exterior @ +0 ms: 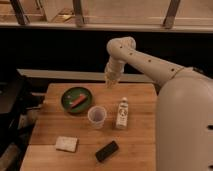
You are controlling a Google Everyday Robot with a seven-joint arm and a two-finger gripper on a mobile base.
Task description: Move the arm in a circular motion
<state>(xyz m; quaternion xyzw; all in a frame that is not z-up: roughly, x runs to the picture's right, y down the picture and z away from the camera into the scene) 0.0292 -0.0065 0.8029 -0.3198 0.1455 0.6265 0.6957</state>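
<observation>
The cream arm (150,62) reaches from the lower right up and left over the back of the wooden table (50,130). Its elbow joint (121,47) is high and the narrower tip hangs down from it. The gripper (109,82) is at the tip, above the table's back edge, right of the green bowl (77,99) and above the plastic cup (97,116). It holds nothing that I can see.
The green bowl holds an orange item (78,100). A small white bottle (121,113) stands right of the cup. A pale sponge (66,144) and a black flat object (107,150) lie near the front. A dark chair (10,115) is at the left.
</observation>
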